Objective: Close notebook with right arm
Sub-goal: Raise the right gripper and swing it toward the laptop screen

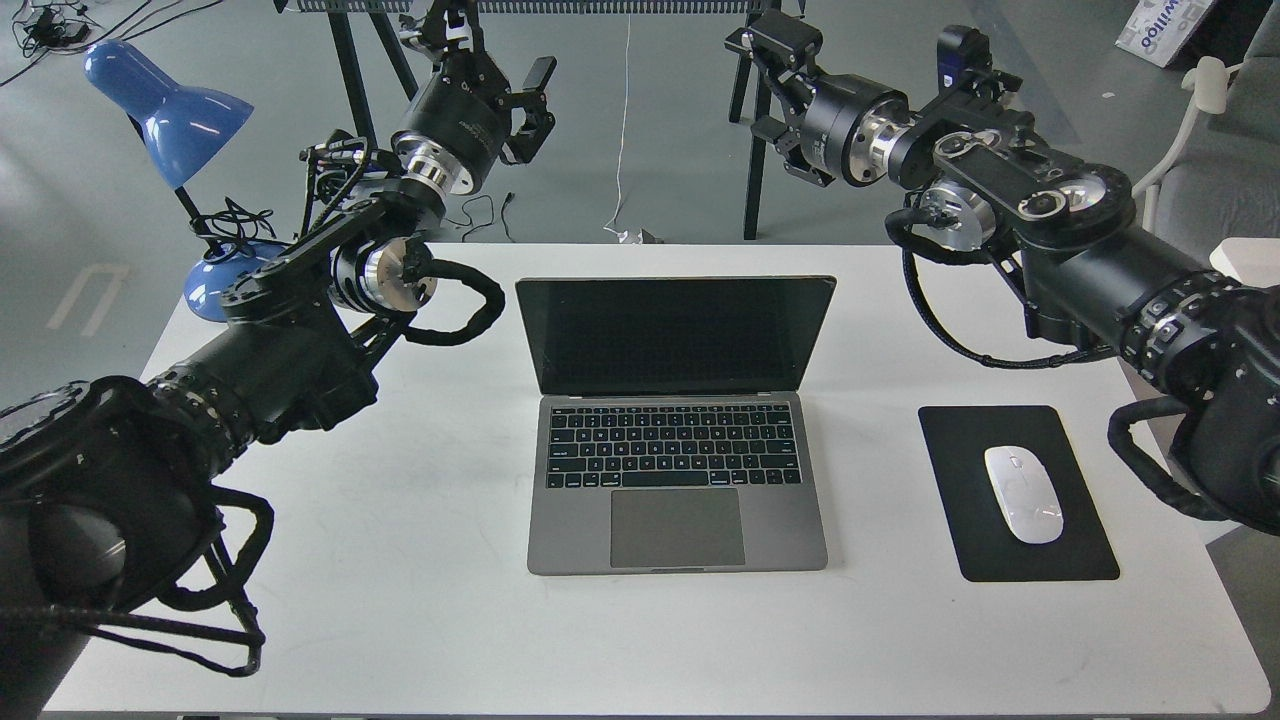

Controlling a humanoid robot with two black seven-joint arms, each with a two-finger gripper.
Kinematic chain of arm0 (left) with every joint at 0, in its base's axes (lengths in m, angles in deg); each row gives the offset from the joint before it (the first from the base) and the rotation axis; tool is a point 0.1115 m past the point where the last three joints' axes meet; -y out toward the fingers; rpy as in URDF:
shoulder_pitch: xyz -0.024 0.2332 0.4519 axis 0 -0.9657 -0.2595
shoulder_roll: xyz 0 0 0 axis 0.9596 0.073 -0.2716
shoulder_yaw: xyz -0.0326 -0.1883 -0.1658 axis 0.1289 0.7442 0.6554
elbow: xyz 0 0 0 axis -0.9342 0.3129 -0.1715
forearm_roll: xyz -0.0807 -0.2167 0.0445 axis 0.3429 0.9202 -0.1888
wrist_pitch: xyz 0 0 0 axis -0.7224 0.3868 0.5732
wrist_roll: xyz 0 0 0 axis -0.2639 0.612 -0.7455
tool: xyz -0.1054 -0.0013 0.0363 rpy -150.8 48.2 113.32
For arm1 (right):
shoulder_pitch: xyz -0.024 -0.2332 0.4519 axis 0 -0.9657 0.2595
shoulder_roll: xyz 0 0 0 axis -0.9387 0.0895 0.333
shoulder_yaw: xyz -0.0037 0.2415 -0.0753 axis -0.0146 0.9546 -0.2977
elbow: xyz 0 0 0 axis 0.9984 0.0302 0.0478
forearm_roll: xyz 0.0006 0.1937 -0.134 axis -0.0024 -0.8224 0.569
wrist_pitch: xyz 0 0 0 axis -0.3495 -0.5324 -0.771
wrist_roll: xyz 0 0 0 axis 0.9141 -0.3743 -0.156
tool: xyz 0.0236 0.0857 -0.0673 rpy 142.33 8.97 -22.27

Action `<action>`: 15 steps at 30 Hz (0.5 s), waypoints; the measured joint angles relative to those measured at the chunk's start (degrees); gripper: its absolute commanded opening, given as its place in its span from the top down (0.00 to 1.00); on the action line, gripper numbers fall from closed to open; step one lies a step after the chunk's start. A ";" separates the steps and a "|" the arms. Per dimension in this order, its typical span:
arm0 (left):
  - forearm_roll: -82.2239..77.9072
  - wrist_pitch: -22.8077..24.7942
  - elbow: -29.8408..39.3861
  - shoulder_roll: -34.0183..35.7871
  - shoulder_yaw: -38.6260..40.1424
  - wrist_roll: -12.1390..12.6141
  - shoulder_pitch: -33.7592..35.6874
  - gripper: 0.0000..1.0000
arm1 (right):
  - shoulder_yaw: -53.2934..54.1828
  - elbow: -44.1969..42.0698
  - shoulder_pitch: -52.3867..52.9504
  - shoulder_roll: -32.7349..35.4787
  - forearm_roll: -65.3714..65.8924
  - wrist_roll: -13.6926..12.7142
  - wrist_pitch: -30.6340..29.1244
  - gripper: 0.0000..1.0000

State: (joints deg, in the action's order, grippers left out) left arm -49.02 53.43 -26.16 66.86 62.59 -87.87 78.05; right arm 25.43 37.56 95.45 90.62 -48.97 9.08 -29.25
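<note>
- Notebook [676,425] lies open at the middle of the white table [400,580], its black screen upright and facing the near edge, keys and trackpad bare.
- Right of the notebook, well apart from it, a black mouse pad [1080,540] carries a white mouse [1023,494].
- Left of the notebook and behind it, a blue desk lamp [170,110] stands at the table's far left corner.
- Beyond the notebook lies grey floor with black table legs [752,170] and a thin white cable [622,130]; far left of it, loose black cables [50,25].
- The right arm [1050,230] hangs above the table, right of the notebook and touching nothing; the right gripper [770,85] is held beyond the far edge, fingers dark and spread wide apart.
- The left gripper [520,100] is raised left of and behind the notebook; its fingers are spread wide apart too.
</note>
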 measured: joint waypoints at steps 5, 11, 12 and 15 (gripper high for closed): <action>0.00 0.05 0.00 0.01 0.00 0.00 -0.03 0.00 | -7.78 -2.26 0.21 -2.88 0.23 0.00 -0.16 0.00; 0.00 0.06 0.00 0.06 0.00 0.00 -0.03 0.00 | -11.45 -1.73 -0.37 -3.04 0.22 0.00 -0.61 0.00; 0.00 0.06 0.00 0.07 0.00 0.00 -0.03 0.00 | -11.52 -1.62 -0.43 -3.04 0.18 0.00 -0.93 0.00; 0.00 0.10 0.00 0.08 0.00 0.00 -0.03 0.00 | -11.55 -1.48 -0.62 -3.05 0.09 0.00 -2.60 0.00</action>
State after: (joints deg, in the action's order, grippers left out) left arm -49.02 53.53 -26.16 66.95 62.59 -87.88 78.02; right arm 13.89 36.08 94.83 87.57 -48.88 9.08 -31.86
